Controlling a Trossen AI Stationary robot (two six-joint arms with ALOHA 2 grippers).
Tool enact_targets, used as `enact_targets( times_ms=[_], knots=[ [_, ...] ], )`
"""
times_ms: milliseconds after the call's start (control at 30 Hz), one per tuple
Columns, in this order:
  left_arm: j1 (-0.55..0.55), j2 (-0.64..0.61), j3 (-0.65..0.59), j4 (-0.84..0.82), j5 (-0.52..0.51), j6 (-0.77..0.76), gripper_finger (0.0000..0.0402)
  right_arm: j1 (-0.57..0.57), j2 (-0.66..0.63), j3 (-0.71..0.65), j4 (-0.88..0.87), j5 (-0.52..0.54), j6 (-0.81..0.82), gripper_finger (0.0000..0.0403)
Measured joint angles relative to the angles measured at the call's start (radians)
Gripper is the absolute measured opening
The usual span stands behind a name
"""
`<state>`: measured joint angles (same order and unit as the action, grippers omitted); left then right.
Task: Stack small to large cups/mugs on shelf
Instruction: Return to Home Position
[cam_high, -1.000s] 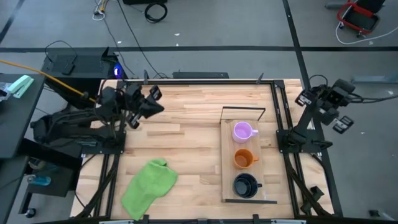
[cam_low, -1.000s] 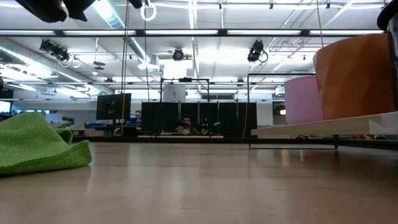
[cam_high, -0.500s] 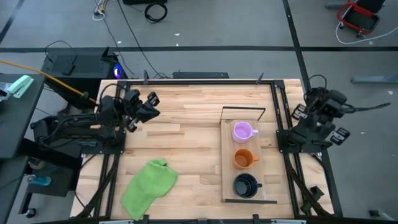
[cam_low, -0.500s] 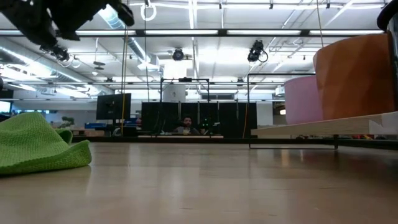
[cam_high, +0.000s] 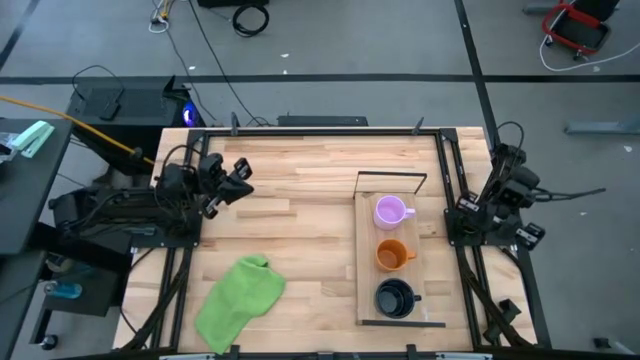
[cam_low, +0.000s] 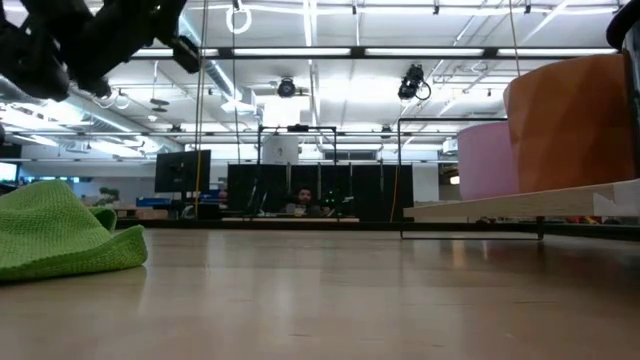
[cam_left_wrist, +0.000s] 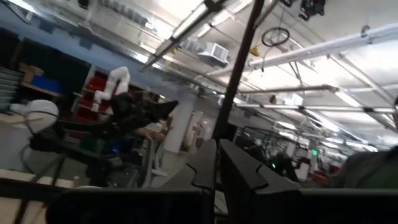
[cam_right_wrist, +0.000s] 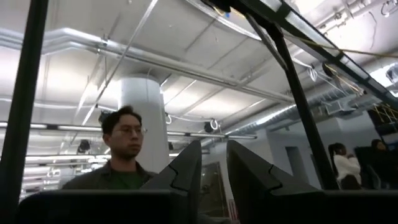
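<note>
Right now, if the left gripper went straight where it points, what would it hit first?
Probably the black post rising just ahead in its wrist view, though depth is unclear. The left gripper aims upward into the room.

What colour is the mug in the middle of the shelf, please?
The middle mug is orange, seen best in the high view, on the shelf.

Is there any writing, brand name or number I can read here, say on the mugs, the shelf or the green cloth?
None can be read.
The light purple mug, orange mug, black mug, shelf and green cloth show no print.
The dark screens far behind the table are too small to read.
</note>
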<state>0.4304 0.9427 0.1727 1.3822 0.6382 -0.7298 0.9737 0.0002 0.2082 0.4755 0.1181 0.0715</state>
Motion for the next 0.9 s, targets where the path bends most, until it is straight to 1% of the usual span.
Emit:
enact_targets(
  times_ms=[100, 200, 333, 433, 533, 633, 700, 833, 900],
  knots=[
    [0.073, -0.026, -0.027, 0.035, 0.021, -0.056, 0.0031, 0.0, 0.0, -0.013, 0.012, 0.0, 0.006, 0.0084],
    [0.15, -0.061, -0.026, 0.079, 0.086, -0.133, 0.0034, -0.001, 0.0, -0.017, 0.024, 0.0, -0.001, 0.0084],
    [0.233, -0.129, 0.019, 0.162, 0.191, -0.233, 0.0036, -0.001, 0.0, -0.016, 0.023, 0.0, -0.017, 0.0084],
    [0.289, -0.203, 0.057, 0.171, 0.238, -0.284, 0.0034, -0.001, 0.0, -0.016, 0.024, 0.0, -0.019, 0.0084],
    [0.337, -0.276, 0.066, 0.157, 0.248, -0.337, 0.003, -0.001, 0.0, -0.016, 0.024, 0.0, -0.019, 0.0084],
    [0.361, -0.347, 0.066, 0.124, 0.253, -0.363, 0.0028, -0.001, 0.0, -0.016, 0.024, 0.0, -0.022, 0.0084],
    [0.37, -0.393, 0.066, 0.08, 0.253, -0.362, 0.0029, -0.001, 0.0, -0.016, 0.023, 0.0, -0.022, 0.0084],
    [0.384, -0.475, 0.065, -0.058, 0.258, -0.359, 0.0036, -0.001, 0.0, -0.016, 0.023, 0.0, -0.022, 0.0084],
    [0.387, -0.514, 0.065, -0.093, 0.26, -0.346, 0.0037, -0.001, 0.0, -0.016, 0.023, -0.005, -0.021, 0.0084]
  ],
)
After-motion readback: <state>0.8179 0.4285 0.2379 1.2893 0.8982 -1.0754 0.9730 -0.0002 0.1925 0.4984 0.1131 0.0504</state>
